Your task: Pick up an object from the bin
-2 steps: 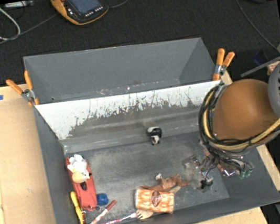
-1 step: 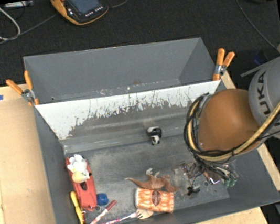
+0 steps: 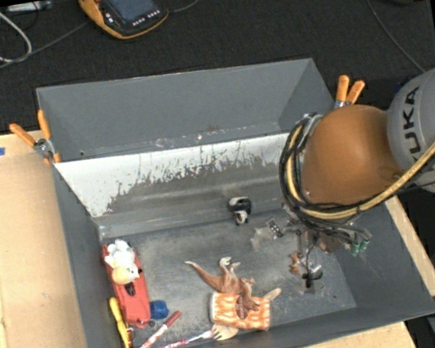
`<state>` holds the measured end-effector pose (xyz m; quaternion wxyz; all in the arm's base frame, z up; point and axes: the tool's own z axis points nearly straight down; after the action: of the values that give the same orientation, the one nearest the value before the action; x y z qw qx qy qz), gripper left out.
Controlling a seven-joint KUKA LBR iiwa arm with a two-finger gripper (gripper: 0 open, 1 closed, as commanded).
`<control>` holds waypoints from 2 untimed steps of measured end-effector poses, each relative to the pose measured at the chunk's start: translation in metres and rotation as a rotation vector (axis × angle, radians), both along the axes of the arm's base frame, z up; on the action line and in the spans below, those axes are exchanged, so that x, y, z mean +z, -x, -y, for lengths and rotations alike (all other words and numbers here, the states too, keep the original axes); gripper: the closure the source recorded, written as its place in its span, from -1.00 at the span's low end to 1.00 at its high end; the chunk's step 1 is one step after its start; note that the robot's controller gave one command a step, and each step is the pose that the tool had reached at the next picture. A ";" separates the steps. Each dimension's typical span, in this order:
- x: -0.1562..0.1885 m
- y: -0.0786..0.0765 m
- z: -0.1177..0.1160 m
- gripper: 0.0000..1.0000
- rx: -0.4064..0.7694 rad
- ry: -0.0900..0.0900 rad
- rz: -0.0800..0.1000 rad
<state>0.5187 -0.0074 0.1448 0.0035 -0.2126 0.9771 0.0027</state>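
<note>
My gripper (image 3: 307, 268) hangs low over the right part of the bin floor, below the orange cover on the wrist. Left of it lies a brown long-tailed animal figure (image 3: 221, 275), and under that an orange and white striped packet (image 3: 242, 314), a short way from the gripper. A small grey piece (image 3: 264, 234) lies just up and left of the gripper. A small black and white thing (image 3: 240, 207) rests by the back wall.
Along the left wall lie a red toy (image 3: 132, 295) with a white figure (image 3: 122, 262) on top, a yellow stick (image 3: 122, 332), a blue cap (image 3: 158, 309) and a red and white pen (image 3: 167, 337). The arm covers the bin's right wall.
</note>
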 end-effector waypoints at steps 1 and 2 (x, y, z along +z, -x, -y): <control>0.000 0.000 0.000 -1.00 -0.002 -0.001 -0.001; -0.019 0.030 -0.048 -1.00 -0.177 0.000 -0.002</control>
<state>0.4887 0.0405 0.1256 0.0026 -0.1252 0.9921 0.0027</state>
